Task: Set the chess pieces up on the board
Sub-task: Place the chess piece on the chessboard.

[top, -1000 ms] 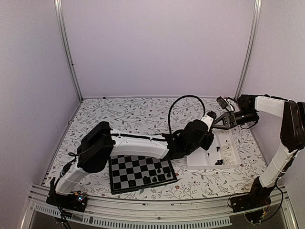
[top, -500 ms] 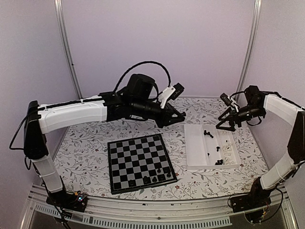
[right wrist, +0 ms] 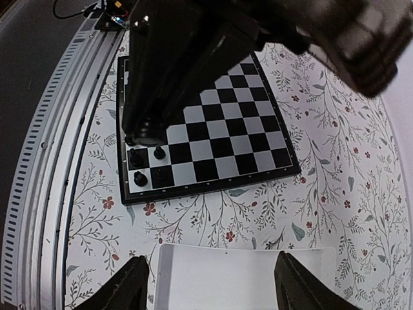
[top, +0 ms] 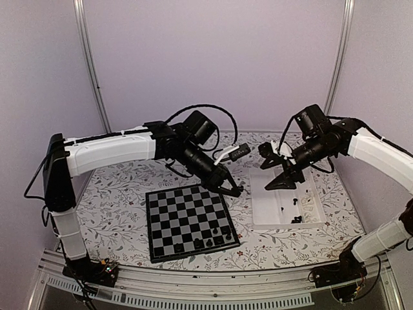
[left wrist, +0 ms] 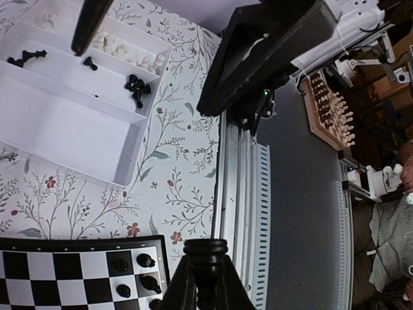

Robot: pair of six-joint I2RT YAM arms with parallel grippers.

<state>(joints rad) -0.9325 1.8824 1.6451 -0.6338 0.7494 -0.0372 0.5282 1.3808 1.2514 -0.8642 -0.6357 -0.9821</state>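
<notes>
Up by the right-hand side of the board [top: 174,219], the left end effector [left wrist: 205,259] is clamped on one black chess piece [left wrist: 205,247], a round-headed one pinched just under the head between its two fingers [left wrist: 177,290]. It hangs clear of the squares, and from these views I cannot tell which square, if any, lies under it. A handful of black pieces [left wrist: 145,261] stand bunched in the near right corner of the board, on neighbouring squares.

The step in hand looks like passing this piece to the right end effector. To do it well, I would hold it steady and bring the open right fingers in around it so they do not brush the left ones. Letting go only once the right fingers have closed on it, then drawing the left ones straight back, should keep it from falling. The chief risk is a finger knocking the piece.

The right end effector [right wrist: 210,270] has its fingers well apart with nothing between them, and it hovers over the board-side edge of the white compartmented tray [left wrist: 64,129] on the floral counter [left wrist: 181,161]. The tray's middle compartment holds several loose black pieces [left wrist: 134,87], some lying on their sides. The far compartment holds pale cream pieces [left wrist: 122,50]. No piece shows in the wide compartment nearest the board in the left wrist view.
</notes>
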